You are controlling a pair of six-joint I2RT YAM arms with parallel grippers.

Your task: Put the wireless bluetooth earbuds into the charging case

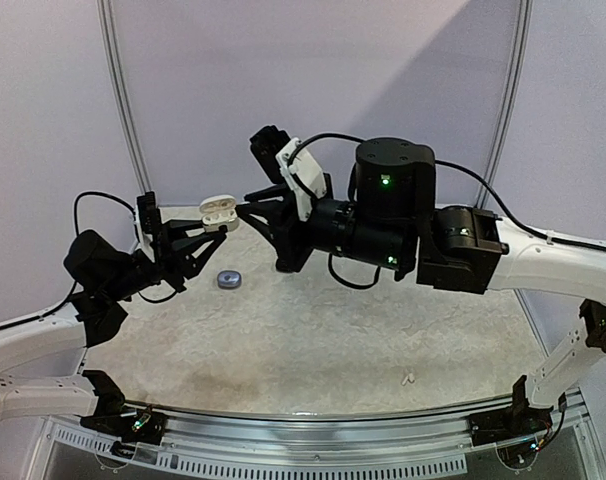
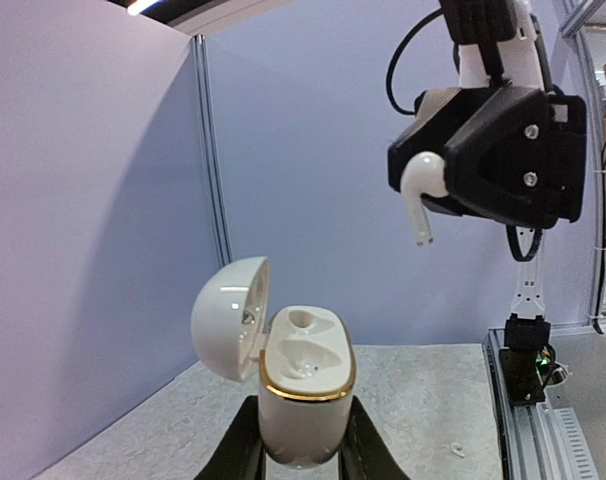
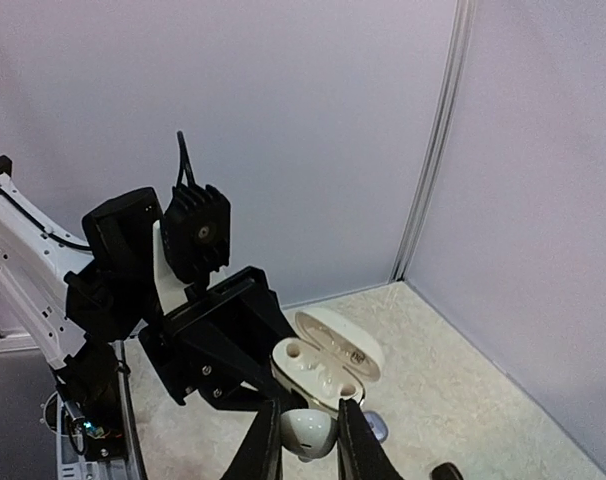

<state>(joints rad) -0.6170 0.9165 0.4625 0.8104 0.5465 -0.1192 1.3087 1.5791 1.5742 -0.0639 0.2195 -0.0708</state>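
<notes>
- White charging case (image 2: 305, 395) is held upright above the table (image 1: 313, 340), at about 10 o'clock from the table centre in the top view.
- Left gripper (image 2: 303, 445) is clenched on the lower body of the charging case, one black finger on each side.
- Lid (image 2: 228, 318) is swung open and leans out at 10 o'clock from the case body; the gold-rimmed top face and its two sockets are exposed.
- Right gripper (image 3: 305, 450) is clamped on a white stemmed earbud (image 2: 423, 182), gripping the bulb end. In the left wrist view the stem hangs down toward 6 o'clock.
- In the left wrist view the earbud sits at 1 o'clock from the case, higher than it and clearly apart from it.
- Small grey-blue round object (image 1: 229, 279) lies on the table at 6 o'clock from the case in the top view.
- Tiny white piece (image 1: 408, 379) lies on the table at 4 o'clock from the table centre, too small to identify.
</notes>
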